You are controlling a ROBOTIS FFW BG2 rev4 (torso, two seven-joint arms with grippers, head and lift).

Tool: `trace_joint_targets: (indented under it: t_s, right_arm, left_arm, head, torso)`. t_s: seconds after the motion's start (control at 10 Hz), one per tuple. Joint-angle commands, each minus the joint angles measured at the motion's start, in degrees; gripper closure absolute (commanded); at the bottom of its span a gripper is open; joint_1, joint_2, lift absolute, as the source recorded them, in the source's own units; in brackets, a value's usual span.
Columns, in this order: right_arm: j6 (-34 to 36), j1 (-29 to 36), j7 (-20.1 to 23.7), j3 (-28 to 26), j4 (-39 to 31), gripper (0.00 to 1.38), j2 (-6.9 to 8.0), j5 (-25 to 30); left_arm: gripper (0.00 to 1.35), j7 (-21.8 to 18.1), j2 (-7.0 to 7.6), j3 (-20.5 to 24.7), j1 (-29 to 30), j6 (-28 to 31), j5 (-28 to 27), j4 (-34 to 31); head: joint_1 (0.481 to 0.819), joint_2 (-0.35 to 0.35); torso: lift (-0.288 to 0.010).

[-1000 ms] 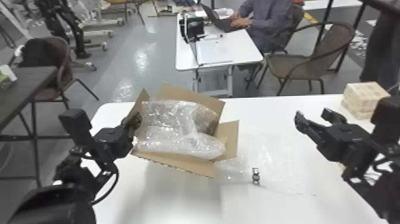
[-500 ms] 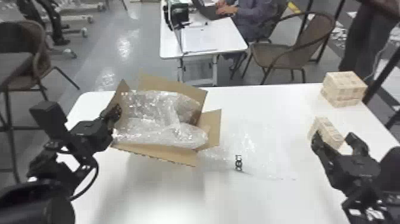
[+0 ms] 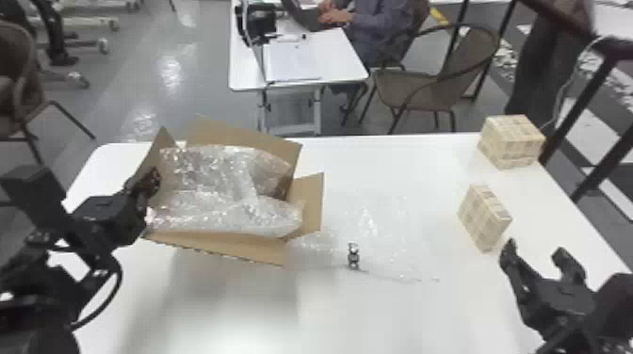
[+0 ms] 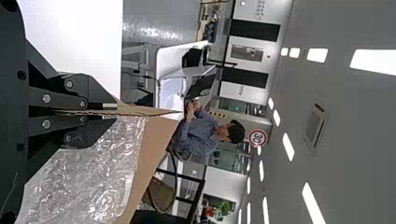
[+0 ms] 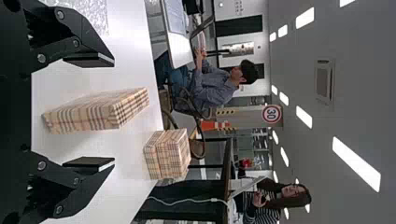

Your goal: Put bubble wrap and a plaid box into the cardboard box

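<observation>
Grey, glossy floor (image 3: pixel 165 94) stretches behind a smooth white table (image 3: pixel 226 306), with a smaller white table (image 3: pixel 329 56) and a brown woven chair (image 3: pixel 414 89) beyond its far edge. At the left of the work, the black left gripper (image 3: pixel 151 181) has its fingers closed on an upright flap (image 3: pixel 159 150) of the open brown cardboard box (image 3: pixel 235 252). Just right of that gripper, crumpled clear bubble wrap (image 3: pixel 212 176) fills much of the box's opening. Farther right from it, a flat sheet of clear wrap (image 3: pixel 377 230) lies on the table, a small dark object (image 3: pixel 353 256) at its near side. Next comes a beige plaid box (image 3: pixel 485 216), on the table just beyond the black right gripper (image 3: pixel 536 250) and slightly to its left, well apart from the left one. Behind it, farther from the right gripper, sits a stacked pair of beige plaid boxes (image 3: pixel 511 141) near the table's far right corner. The right gripper's fingers are spread wide, with nothing between them, and the nearer plaid box is clear of both.
</observation>
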Motion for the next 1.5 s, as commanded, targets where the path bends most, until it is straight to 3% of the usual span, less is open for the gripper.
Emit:
trace_joint_targets:
  t_s: [0.0,0.2,0.4,0.7,1.1,1.4]
  right_arm:
    - [0.01,0.00,-0.07,-2.06,1.42,0.51,0.14,-0.15]
    - [0.80,-1.93,2.04,-5.22,5.37,0.51,0.14,-1.90]
    - [0.80,-6.33,9.60,-7.59,9.59,0.50,0.14,-1.99]
    - [1.86,-10.81,14.70,-7.86,14.51,0.51,-2.73,-3.49]
    - [4.32,-13.71,17.95,-8.56,17.50,0.50,-4.31,-2.70]
    - [6.16,-16.08,20.50,-8.47,19.17,0.51,-4.40,-1.20]
  left_arm:
    - [1.21,0.00,-0.08,0.07,0.22,-0.10,-0.04,0.06]
    - [1.21,0.00,-0.35,0.16,0.40,-0.54,-0.04,0.06]
    - [1.21,0.00,-0.44,0.16,0.49,-0.54,-0.22,0.06]
    - [1.21,0.00,-0.70,0.07,0.58,-0.54,-0.22,0.06]
    - [1.21,-0.09,-0.96,0.07,0.49,-0.71,-0.31,0.06]
    - [1.21,-0.18,-0.96,-0.20,0.31,-0.71,-0.48,0.24]
  head:
    - [0.695,-0.041]
    - [0.695,-0.066]
    - [0.695,-0.085]
    - [0.695,-0.086]
    - [0.695,-0.091]
    - [0.695,-0.084]
  torso:
    - [-0.108]
    - [-0.108]
    - [-0.108]
    - [-0.108]
    - [-0.108]
    - [-0.108]
